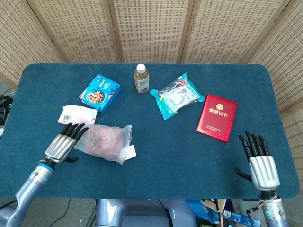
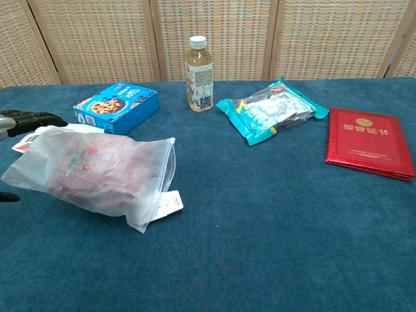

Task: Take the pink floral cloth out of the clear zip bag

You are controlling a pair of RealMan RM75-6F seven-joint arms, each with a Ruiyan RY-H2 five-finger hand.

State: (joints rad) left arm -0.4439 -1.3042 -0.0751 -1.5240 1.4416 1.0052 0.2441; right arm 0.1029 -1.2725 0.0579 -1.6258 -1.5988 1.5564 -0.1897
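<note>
Table: a dark blue cloth-covered table (image 1: 156, 161) is seen in front of woven cane screens.
Zip bag: a clear frosted plastic zip bag (image 1: 103, 142) (image 2: 97, 175) is laid on its side at the near left of the table, its zip edge turned to the right.
Cloth: the pink floral cloth (image 1: 102, 140) (image 2: 91, 170) is seen bundled inside the zip bag, wholly enclosed.
Tag: a small white tag (image 2: 170, 203) is laid on the table at the bag's near right corner.
Left hand: the left hand (image 1: 64, 142) (image 2: 26, 120) is held at the left end of the zip bag, fingers spread and extended, nothing held; contact with the bag cannot be told.
Right hand: the right hand (image 1: 259, 161) is held at the near right table edge, fingers apart and pointing level forward, nothing held.
Other items: a blue cookie box (image 1: 100, 92) and a white-and-pink flat packet (image 1: 75, 115) are placed far-left of the bag; a small bottle of yellow drink (image 1: 141, 79) is stood at far centre; a teal snack packet (image 1: 177, 95) and a red certificate booklet (image 1: 217, 117) are laid to the right.
</note>
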